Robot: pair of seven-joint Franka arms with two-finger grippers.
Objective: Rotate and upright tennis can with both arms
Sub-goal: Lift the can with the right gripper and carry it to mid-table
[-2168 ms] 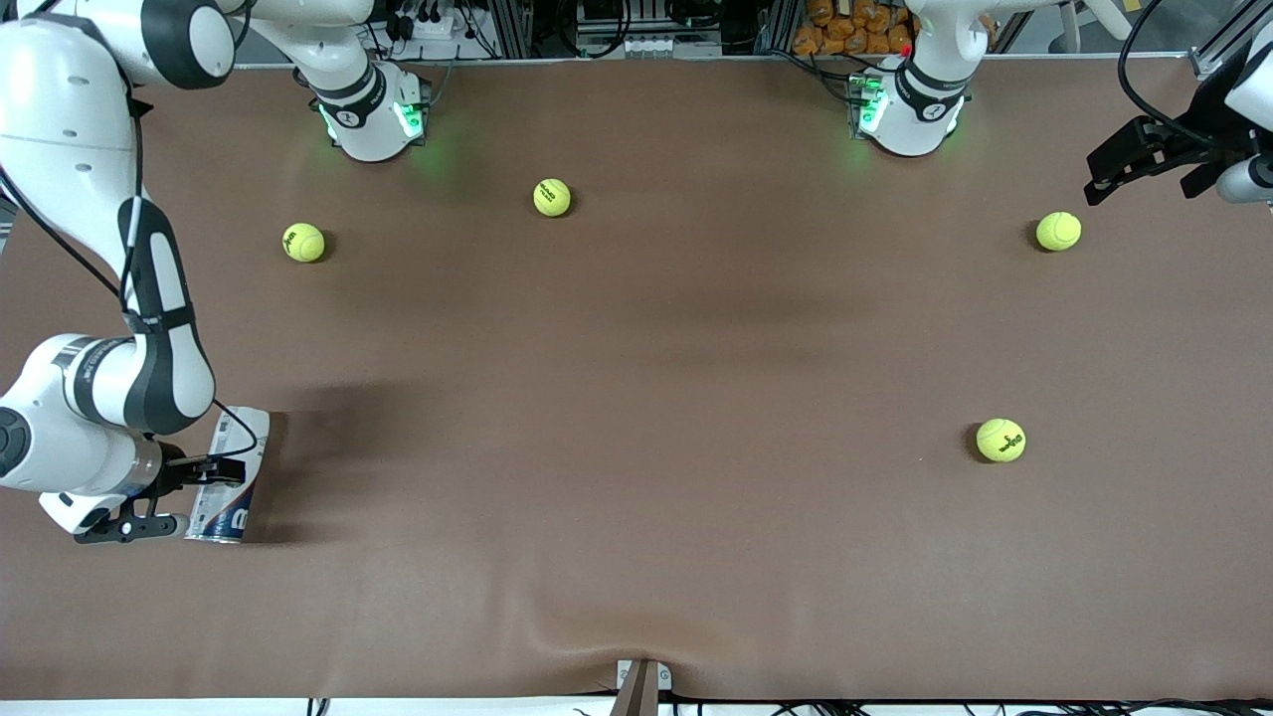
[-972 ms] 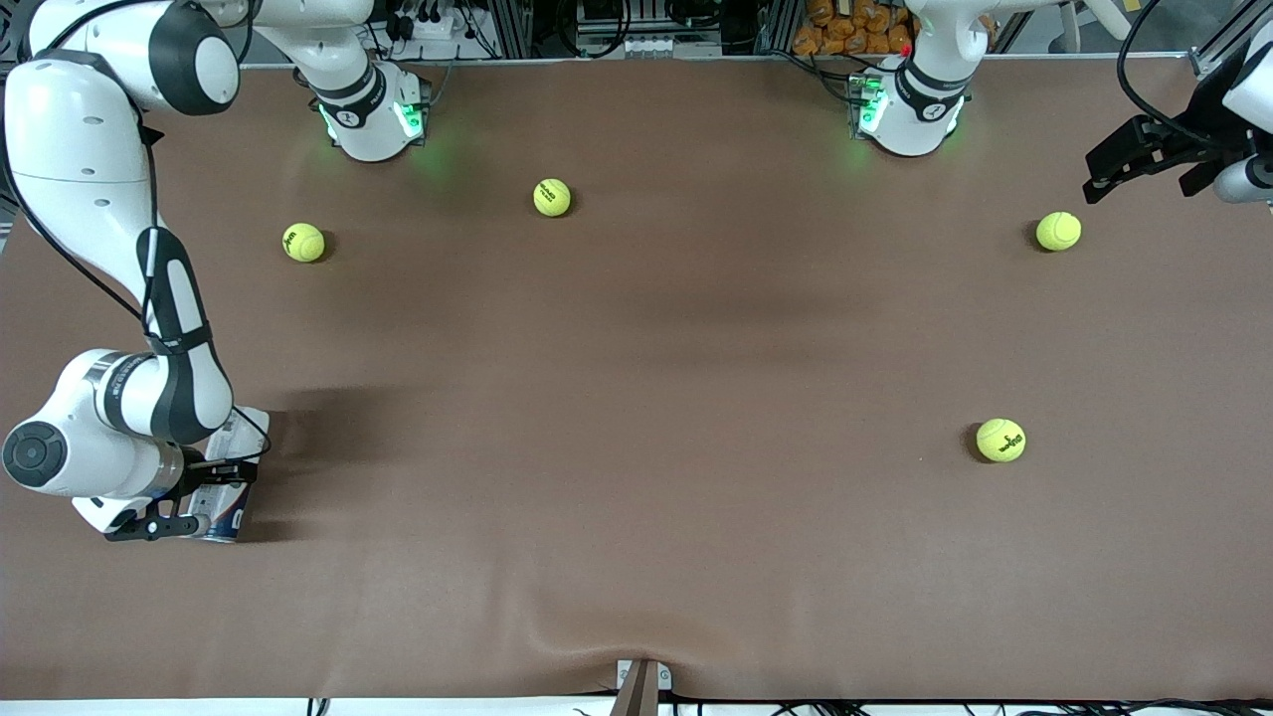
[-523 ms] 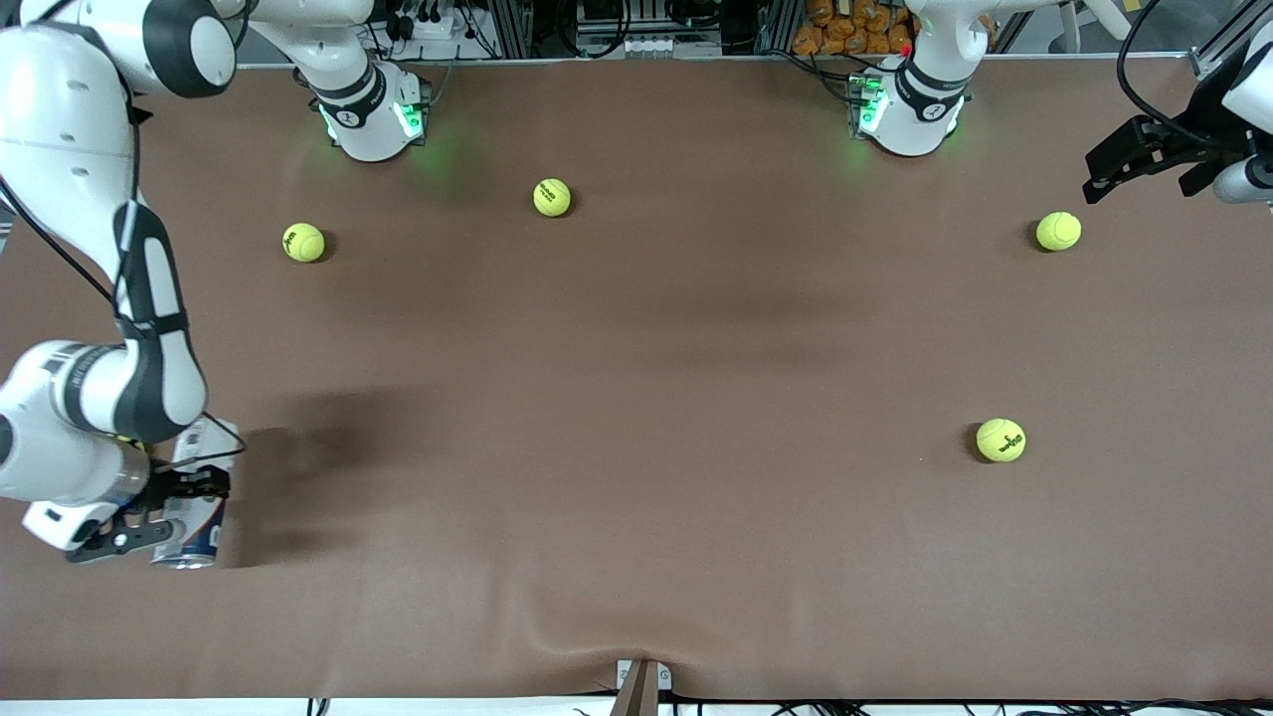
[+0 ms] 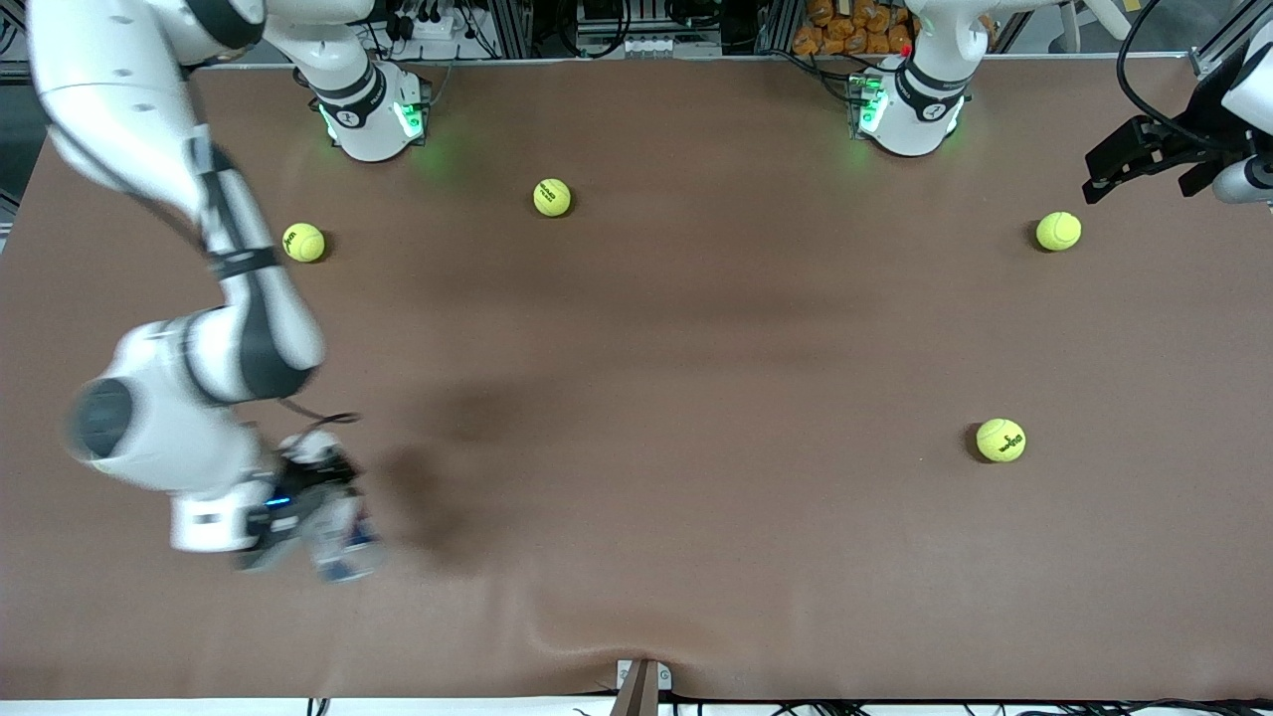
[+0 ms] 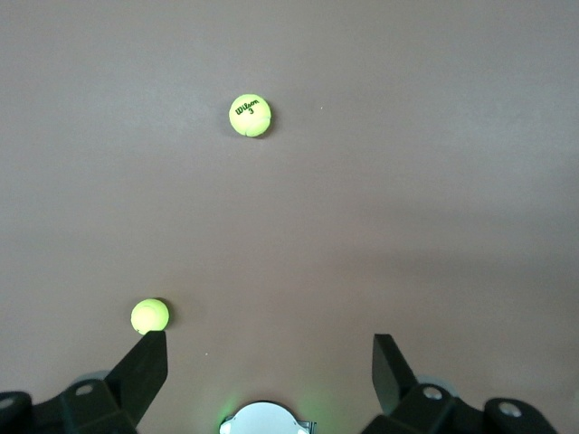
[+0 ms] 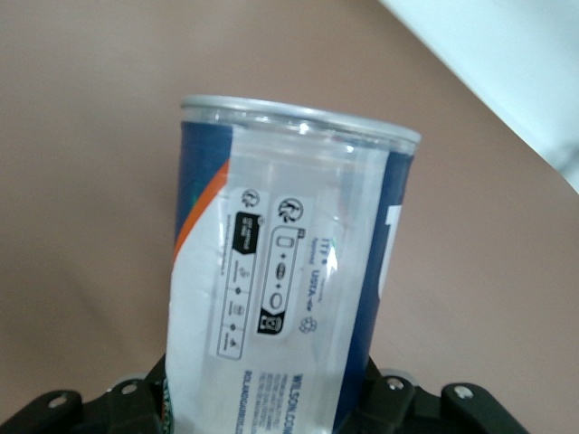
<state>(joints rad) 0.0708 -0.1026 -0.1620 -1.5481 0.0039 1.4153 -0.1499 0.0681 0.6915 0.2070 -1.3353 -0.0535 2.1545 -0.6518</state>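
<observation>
The tennis can (image 4: 341, 542), a clear tube with a white and dark-blue label and a silver rim, is held in my right gripper (image 4: 303, 512). The gripper holds it tilted over the table's front part at the right arm's end. In the right wrist view the can (image 6: 289, 271) fills the middle, rim pointing away, and the right gripper (image 6: 267, 402) is shut on its lower body. My left gripper (image 4: 1099, 181) waits, open and empty, over the left arm's end of the table. It also shows in the left wrist view (image 5: 269, 351).
Several yellow-green tennis balls lie on the brown table: one (image 4: 303, 242) and another (image 4: 552, 197) near the right arm's base, one (image 4: 1058, 231) under the left gripper's reach, one (image 4: 1000, 440) nearer the front camera. The left wrist view shows two balls (image 5: 250, 115) (image 5: 149, 316).
My right gripper closed on the lying can, lifted it off the table and swung it toward the table's middle. The left arm has not moved.
</observation>
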